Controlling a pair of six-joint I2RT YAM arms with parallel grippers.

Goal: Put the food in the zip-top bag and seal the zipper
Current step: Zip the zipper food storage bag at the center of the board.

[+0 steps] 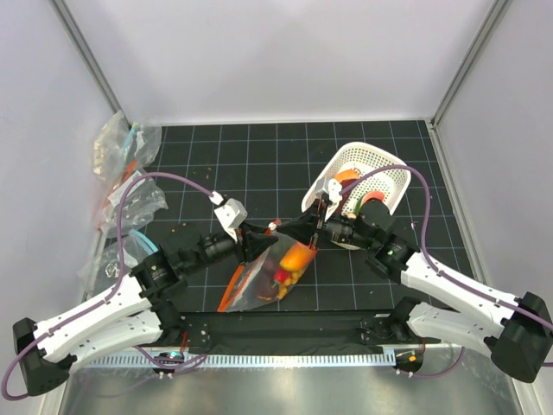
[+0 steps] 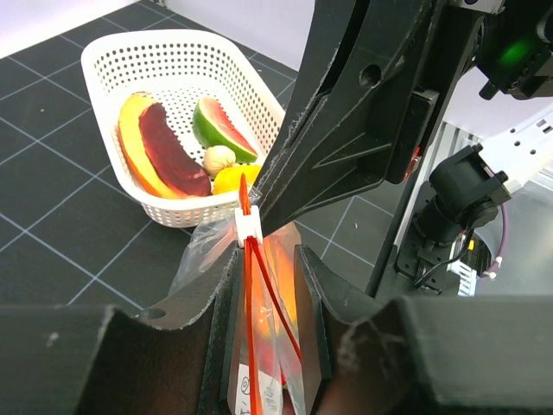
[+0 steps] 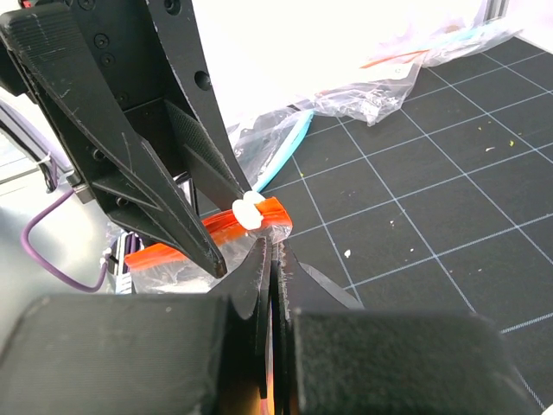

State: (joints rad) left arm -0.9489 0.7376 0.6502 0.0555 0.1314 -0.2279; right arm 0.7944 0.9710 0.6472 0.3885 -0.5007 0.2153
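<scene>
Left pincer (image 2: 266, 270) is narrow, its fingers (image 2: 216, 303) either side of the zipper (image 2: 251, 337) just below the white slider (image 2: 248, 226), with a sliver of gap showing. Right pincer (image 3: 270, 264) is pinched tight on the edge of the zip-top bag (image 1: 252, 290), right beside that slider. The bag slants down between the two arms to the tabletop (image 1: 259, 164), with orange and red food (image 1: 295, 258) inside. Beyond it, the white basket (image 2: 130, 47) holds a watermelon slice (image 2: 223, 130) and more pieces.
</scene>
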